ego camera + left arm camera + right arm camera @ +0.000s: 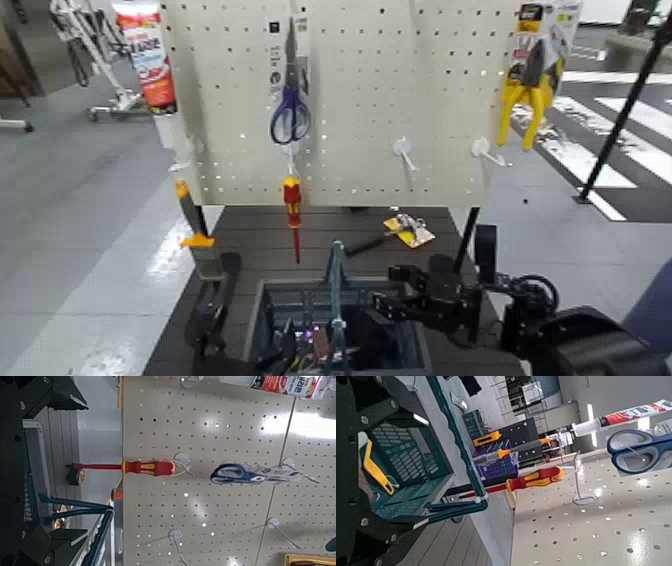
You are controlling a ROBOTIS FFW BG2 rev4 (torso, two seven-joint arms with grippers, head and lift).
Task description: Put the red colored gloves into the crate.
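Note:
The grey crate (pixel 262 292) stands at the table's near edge, its upright handle (pixel 337 268) in the middle. My right gripper (pixel 392 292) hovers over the crate's right half. In the right wrist view its dark fingers (pixel 368 396) stand apart, open, with nothing between them but the crate's slatted inside (pixel 411 451) and a yellow tool lying there. I cannot make out the red colored gloves; only a dark jumble (pixel 315 345) and the yellow tool show in the crate. My left gripper (pixel 210 318) rests open, low beside the crate's left wall.
A pegboard (pixel 400 100) behind the table carries blue-handled scissors (pixel 290 115), a red-and-yellow screwdriver (pixel 292 205), yellow pliers (pixel 525 100) and a sealant tube (pixel 150 55). An orange-and-grey tool hangs at the pegboard's left edge, and a carded tool (pixel 405 232) lies on the table. A yellow tool (pixel 374 469) lies in the crate.

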